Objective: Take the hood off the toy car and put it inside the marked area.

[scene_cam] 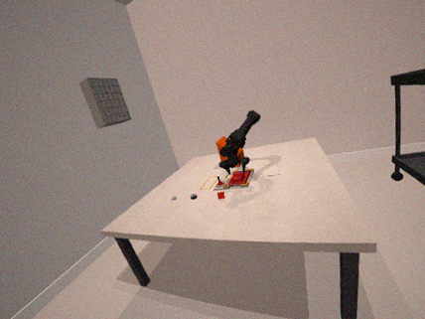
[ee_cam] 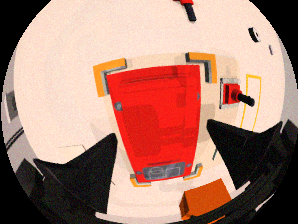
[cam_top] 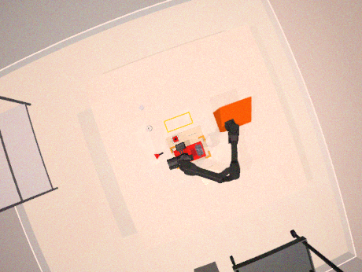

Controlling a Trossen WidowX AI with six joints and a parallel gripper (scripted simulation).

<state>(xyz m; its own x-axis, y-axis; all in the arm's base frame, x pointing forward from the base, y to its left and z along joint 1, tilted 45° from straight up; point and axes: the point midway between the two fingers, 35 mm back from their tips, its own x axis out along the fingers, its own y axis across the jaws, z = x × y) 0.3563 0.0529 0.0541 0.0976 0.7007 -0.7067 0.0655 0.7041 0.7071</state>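
Note:
The toy car lies between orange corner brackets on a pale board. Its red top is a broad panel with a grey grille at one end; where the hood parts from the body I cannot tell. The marked area is a yellow outline on the table beside the board, with nothing in it. My gripper is open and empty above the car, its fingers on either side of it in the wrist view. Any touch is hidden.
A red block with a black lever stands on the board. A red piece, a black ring and a small grey piece lie on the table. An orange block stands by the arm's base.

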